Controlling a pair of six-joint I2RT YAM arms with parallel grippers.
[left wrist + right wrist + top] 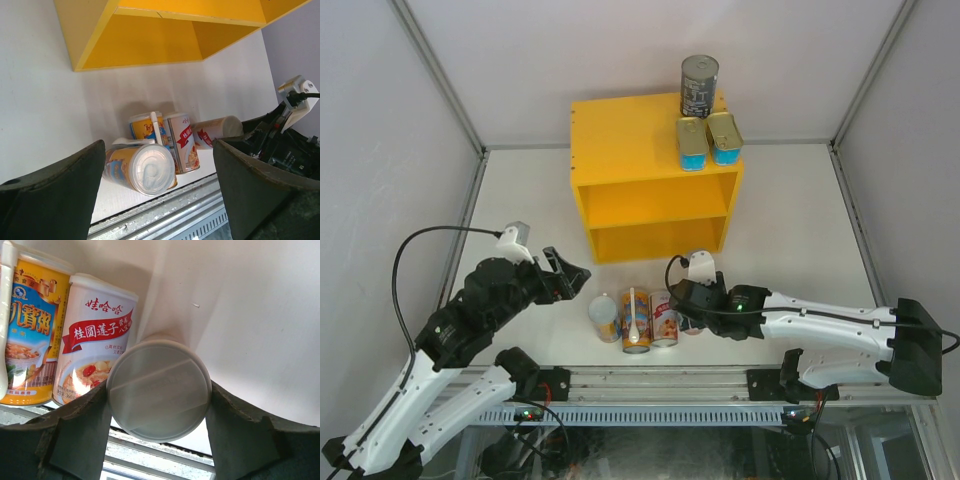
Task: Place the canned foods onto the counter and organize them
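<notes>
At the table's [800,220] near edge, right claw [691,319] is clamping the upright white-red can [159,390], three cans [635,322] crowding its 9 o'clock. Left claw [570,273] is gaping wide, empty. At 12, the counter [620,135] is carrying a grey can [699,86] and two tins [692,143] along its right edge.

"娃哈哈", "桂圆莲子" on toppled white-red can [95,340]

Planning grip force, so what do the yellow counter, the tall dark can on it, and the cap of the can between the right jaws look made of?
Yellow counter: likely painted wood or board; matte, even colour, thick panel edges.
Dark can: probably metal; grey sheen on top, dark label around it.
Upright can: cap seems frosted white plastic; ridges beneath show through.
</notes>
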